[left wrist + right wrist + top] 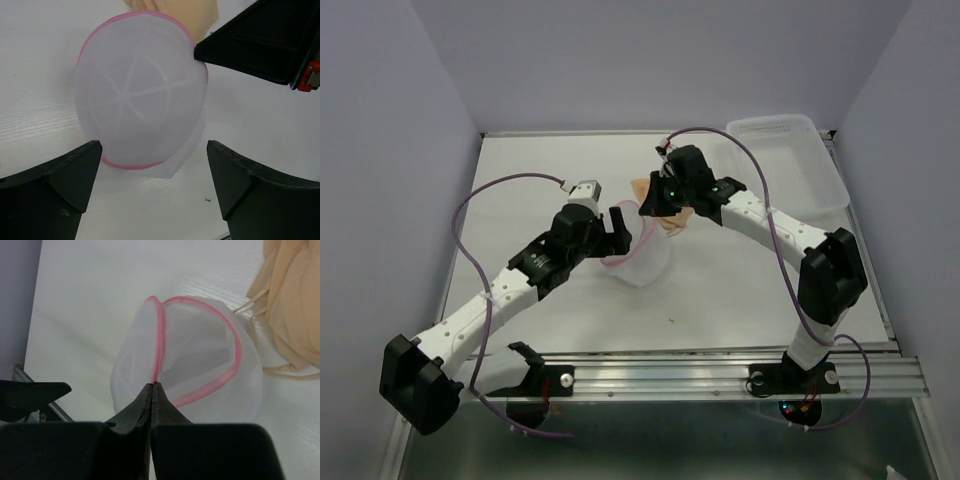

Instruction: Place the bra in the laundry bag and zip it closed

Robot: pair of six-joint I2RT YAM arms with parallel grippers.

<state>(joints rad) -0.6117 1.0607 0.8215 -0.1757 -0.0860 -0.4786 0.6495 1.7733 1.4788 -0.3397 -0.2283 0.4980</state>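
My right gripper (151,387), nearest the lens, was pinched shut on the pink rim of the bag (200,365), at mid frame, with the mouth partly open. The bag looked like light, floppy mesh, and I judged the rim its only firm hold. The bra (292,305) lay outside, just beside it at upper right. It looked soft and limp, with thin straps likely to snag, so I'd take a cup edge. My left gripper (152,152) stood open on either side of the bag's dome, and I couldn't tell whether it touched.
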